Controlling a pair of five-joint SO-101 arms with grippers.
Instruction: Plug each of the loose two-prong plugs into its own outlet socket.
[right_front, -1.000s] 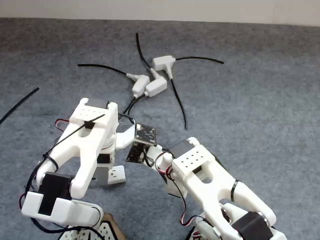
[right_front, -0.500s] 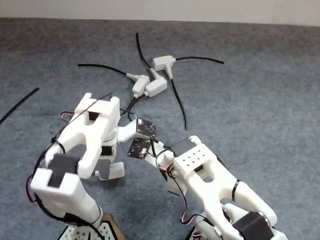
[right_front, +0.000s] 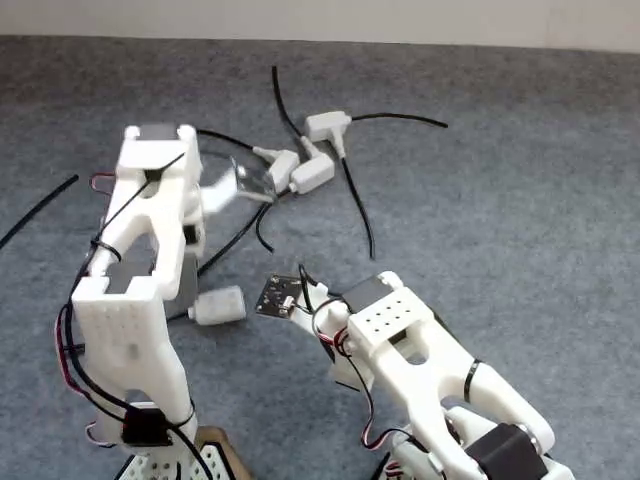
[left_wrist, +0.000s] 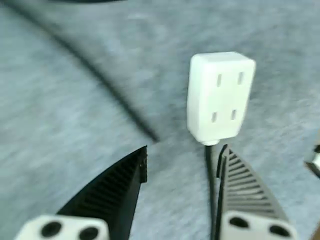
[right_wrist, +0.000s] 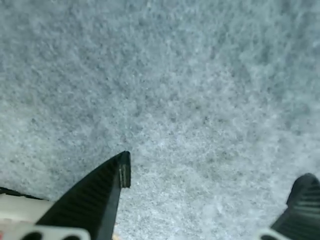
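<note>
Left arm (right_front: 130, 300) has swung up and stretched out toward the far side. The outlet block (right_front: 218, 305) has shifted slightly away from the table front. The right arm hasn't moved. The left gripper (left_wrist: 183, 152) is partly open and holds nothing; it hangs just short of the block, whose slots face up, and the block's cord (left_wrist: 208, 165) runs back between the jaws. The right gripper (right_wrist: 215, 175) also gapes empty, over bare carpet. The plugs (right_front: 300, 160) lie bunched with crossed cords, well apart from the block, three already inserted, each in its own outlet block.

Step, as I judge it: well along, with no plug in hand. The next move calls for gripping a loose plug by its body and lining its prongs up with a slot pair.

The surface is grey carpet (right_front: 520, 220), with a pale strip (right_front: 400, 20) along the far edge.
</note>
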